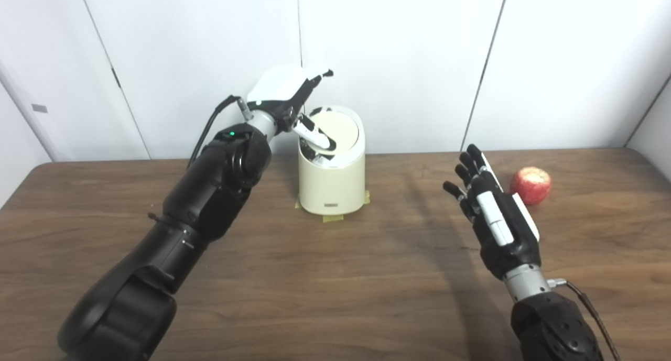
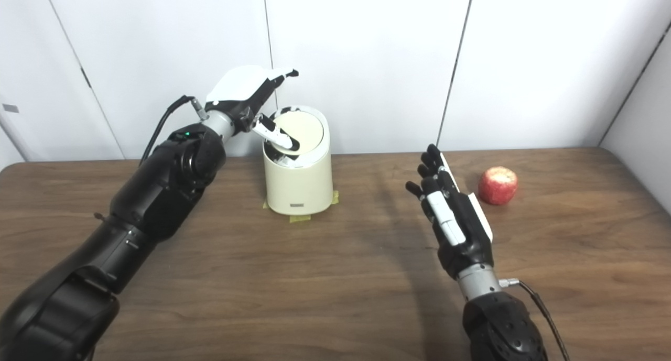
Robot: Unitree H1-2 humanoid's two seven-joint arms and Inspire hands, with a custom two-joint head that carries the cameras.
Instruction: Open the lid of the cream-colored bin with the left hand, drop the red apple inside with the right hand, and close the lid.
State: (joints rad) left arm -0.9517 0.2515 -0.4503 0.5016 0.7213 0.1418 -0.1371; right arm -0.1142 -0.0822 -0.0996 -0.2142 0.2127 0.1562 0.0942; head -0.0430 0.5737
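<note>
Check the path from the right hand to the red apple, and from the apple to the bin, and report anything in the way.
Nothing visible lies between the right hand and the red apple; only bare table separates them. Between the apple and the cream-colored bin, the right hand itself stands over the table, and the left hand is at the lid.

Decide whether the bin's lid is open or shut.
Shut: the lid lies flat in its rim, with a finger of the left robot hand at it.
</note>
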